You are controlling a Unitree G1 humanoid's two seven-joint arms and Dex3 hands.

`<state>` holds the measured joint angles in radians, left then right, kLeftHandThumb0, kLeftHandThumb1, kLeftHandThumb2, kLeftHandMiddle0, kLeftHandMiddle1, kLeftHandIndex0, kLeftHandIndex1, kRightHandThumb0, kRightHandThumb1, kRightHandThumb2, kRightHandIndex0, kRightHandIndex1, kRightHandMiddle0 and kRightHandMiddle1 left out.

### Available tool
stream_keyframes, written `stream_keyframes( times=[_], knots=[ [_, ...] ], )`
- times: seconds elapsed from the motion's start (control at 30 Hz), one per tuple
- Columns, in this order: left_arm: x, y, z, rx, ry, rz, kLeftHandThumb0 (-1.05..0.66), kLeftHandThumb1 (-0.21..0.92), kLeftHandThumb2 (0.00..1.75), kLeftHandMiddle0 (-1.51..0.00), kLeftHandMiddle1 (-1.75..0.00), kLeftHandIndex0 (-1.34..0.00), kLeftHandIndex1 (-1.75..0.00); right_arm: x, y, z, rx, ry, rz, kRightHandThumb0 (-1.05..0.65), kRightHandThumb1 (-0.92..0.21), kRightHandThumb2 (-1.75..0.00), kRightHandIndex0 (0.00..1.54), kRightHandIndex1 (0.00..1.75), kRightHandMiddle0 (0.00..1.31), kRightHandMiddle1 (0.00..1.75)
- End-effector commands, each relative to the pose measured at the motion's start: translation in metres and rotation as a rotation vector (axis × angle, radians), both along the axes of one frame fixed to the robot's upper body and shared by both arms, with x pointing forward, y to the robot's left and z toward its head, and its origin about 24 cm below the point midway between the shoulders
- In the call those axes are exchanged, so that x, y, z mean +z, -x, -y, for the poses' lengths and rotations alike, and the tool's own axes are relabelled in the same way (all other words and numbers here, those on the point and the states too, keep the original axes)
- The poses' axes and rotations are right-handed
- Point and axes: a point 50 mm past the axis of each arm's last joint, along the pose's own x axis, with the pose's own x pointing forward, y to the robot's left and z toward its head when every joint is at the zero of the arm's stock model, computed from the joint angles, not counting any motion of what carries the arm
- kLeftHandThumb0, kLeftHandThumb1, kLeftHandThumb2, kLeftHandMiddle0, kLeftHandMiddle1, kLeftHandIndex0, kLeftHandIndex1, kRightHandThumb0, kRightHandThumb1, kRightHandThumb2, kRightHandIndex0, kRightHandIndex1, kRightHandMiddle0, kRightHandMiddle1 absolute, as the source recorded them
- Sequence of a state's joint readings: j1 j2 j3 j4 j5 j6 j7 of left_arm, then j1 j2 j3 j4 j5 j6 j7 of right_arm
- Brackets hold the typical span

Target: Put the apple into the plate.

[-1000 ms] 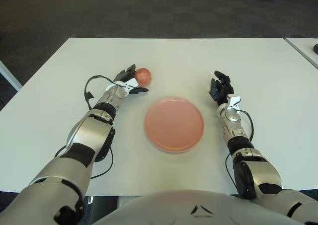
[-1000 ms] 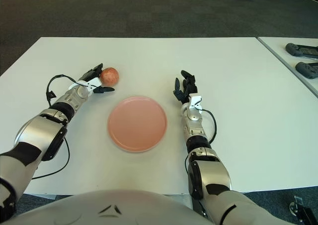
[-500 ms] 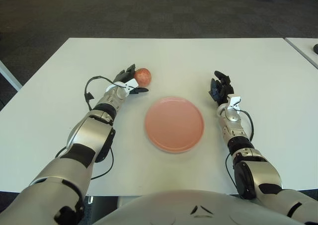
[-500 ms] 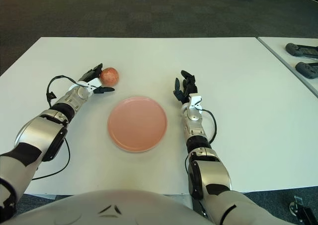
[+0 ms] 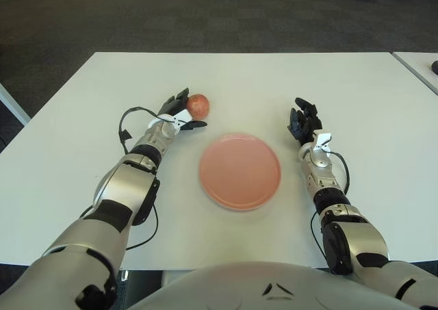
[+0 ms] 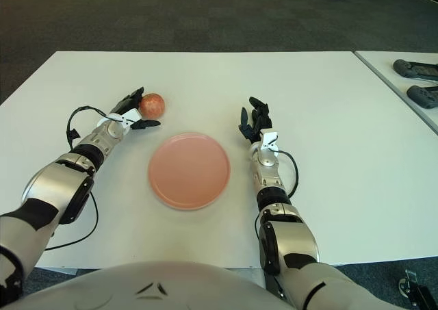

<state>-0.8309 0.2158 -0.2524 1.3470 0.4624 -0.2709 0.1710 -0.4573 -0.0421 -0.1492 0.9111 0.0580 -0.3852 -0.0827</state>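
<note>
While the apple is not yet in the plate, the task stands at its grasping stage, with the lift, carry and release all left to do. Table (image 5: 246,84): white, broad, bearing every item below. Plate (image 5: 240,171): pink, round, shallow, lying at the near centre between the two arms, with nothing in it. Left hand (image 5: 176,113): reaching forward on the left side of the table, dark fingers (image 5: 193,125) spread around the apple, one showing on its far left side and one below it toward the plate; the hand looks cupped about the fruit rather than clamped, and whether the fingers actually press on it cannot be told. Right hand (image 5: 303,122): idle, showing to the right of the plate, fingers raised and loosely spread, holding nothing. Apple (image 5: 198,105): small, reddish-orange, sitting on the table at the tips of the left hand, beyond and to the left of the plate, near its rim but apart from it. Judgement: closing the fingers firmly comes next, since a round fruit may roll off if nudged.
</note>
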Motion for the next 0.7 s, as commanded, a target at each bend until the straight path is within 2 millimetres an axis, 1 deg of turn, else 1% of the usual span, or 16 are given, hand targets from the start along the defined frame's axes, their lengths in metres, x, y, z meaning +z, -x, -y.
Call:
stream_keyframes(
  times=[0.0,0.4,0.67],
  knots=[
    [-0.0023,0.0020,-0.0021,0.021,0.023,0.009,-1.05,0.88,0.01,0.00,0.00,0.00,-0.24,-0.0080,0.0047,0.0015,-0.003,-0.003,-0.040,-0.68,-0.92,-0.63,0.24,0.22,0.00,0.69],
    [-0.0022,0.0027,0.0035,0.037,0.074,0.039,-1.05,0.88,0.01,-0.04,-0.02,0.00,-0.36,-0.0080,0.0047,0.0015,-0.003,-0.003,-0.040,-0.68,-0.92,-0.63,0.24,0.22,0.00,0.69],
    [-0.0029,0.0033,0.0074,0.037,0.089,0.045,-1.05,0.88,0.01,-0.05,-0.02,0.00,-0.38,-0.0080,0.0047,0.0015,-0.003,-0.003,-0.040,-0.68,-0.92,-0.63,0.24,0.22,0.00,0.69]
  ],
)
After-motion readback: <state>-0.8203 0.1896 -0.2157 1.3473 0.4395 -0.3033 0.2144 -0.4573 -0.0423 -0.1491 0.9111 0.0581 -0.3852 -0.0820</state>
